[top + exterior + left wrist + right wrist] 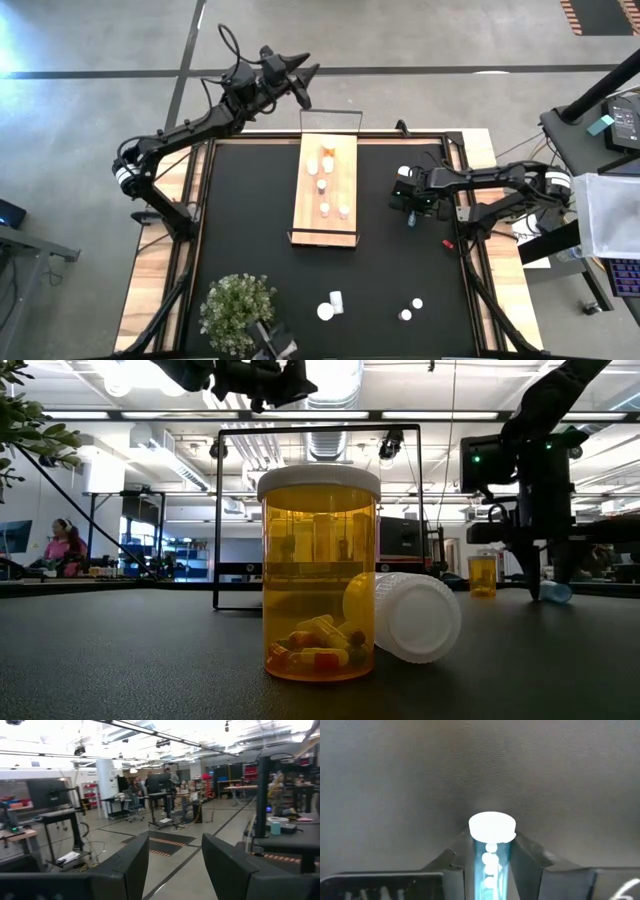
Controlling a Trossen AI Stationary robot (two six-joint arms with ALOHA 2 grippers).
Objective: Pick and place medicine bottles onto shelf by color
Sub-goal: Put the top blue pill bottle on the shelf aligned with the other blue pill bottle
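The light-wood shelf [325, 195] lies mid-mat with several small bottles standing on it, an orange one [327, 152] at its far end. My right gripper [411, 212] is low over the black mat [250, 220], right of the shelf, shut on a pale bluish bottle [491, 855] with a white cap. In the low view this bottle [555, 592] sits at mat level beside the fingers. My left gripper [305, 85] is raised beyond the table's far edge, open and empty [175, 840]. My right gripper pinches the bluish bottle's body just behind its white cap [492, 826], one finger [527, 857] on each side. The fingers come from above, straight down, and hold the bottle. The cap sticks out sideways from between the fingers, along the mat; I cannot tell whether it touches.
Near the front edge stand an orange bottle [319, 575] and a lying white-capped one [405, 615], with two more bottles [411, 309] to their right. A potted plant [238, 312] stands at the front left. Bare mat lies between the shelf and these.
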